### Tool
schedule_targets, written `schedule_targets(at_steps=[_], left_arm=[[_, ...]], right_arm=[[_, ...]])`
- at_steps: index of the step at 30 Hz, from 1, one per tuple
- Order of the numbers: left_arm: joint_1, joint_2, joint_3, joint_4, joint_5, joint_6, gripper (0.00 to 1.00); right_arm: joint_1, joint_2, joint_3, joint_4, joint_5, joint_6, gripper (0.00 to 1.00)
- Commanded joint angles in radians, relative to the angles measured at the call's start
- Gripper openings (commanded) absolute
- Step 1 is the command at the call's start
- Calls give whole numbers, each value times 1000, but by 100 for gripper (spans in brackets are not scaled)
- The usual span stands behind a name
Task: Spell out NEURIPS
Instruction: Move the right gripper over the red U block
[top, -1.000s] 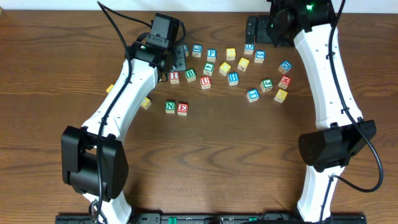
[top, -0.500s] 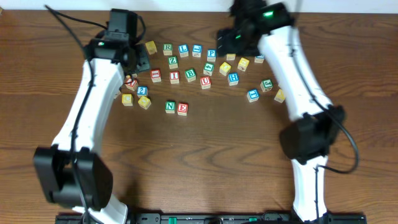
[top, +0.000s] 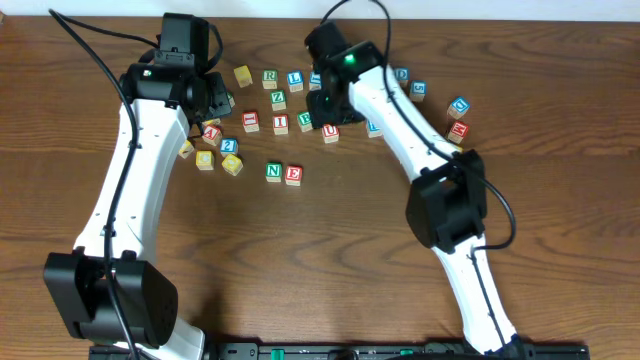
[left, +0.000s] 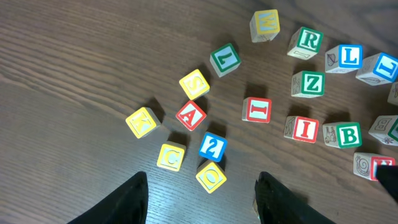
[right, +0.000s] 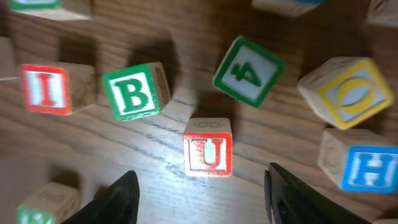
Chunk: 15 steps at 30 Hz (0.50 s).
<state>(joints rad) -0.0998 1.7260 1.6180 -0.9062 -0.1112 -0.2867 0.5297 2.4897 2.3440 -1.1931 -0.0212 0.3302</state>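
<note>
A green N block (top: 273, 171) and a red E block (top: 293, 174) stand side by side on the table. A red U block (top: 331, 132) (right: 208, 152) lies just beyond my right gripper (right: 199, 190), which is open and empty above it (top: 326, 108). Next to the U block are a green B block (right: 132, 91) and a red I block (right: 47, 88). My left gripper (left: 200, 194) is open and empty over the left cluster (top: 213, 100), near a yellow O block (left: 211, 176) and a blue 2 block (left: 213, 147). A green R block (left: 306, 41) and a yellow S block (left: 194, 84) lie farther off.
More letter blocks are scattered across the back of the table: a green 4 block (right: 249, 70), a yellow O block (right: 348, 93), a blue H block (right: 367, 167), and blocks at the far right (top: 458, 106). Bare wood lies in front of the N and E blocks.
My right arm has swung far left from the back right corner to above the U block. My left arm has swung left from the middle blocks to the left cluster.
</note>
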Motion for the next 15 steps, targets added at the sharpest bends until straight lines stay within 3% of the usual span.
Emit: schedule_targets(at_steps=[1, 12, 15], left_arm=[[3, -1, 16, -6, -13, 13, 55], [3, -1, 16, -10, -13, 13, 55], [3, -1, 16, -10, -13, 13, 55]], right_arm=[[11, 33, 0, 2, 49, 41, 60], [15, 85, -2, 35, 54, 67, 43], [15, 90, -2, 46, 56, 67, 43]])
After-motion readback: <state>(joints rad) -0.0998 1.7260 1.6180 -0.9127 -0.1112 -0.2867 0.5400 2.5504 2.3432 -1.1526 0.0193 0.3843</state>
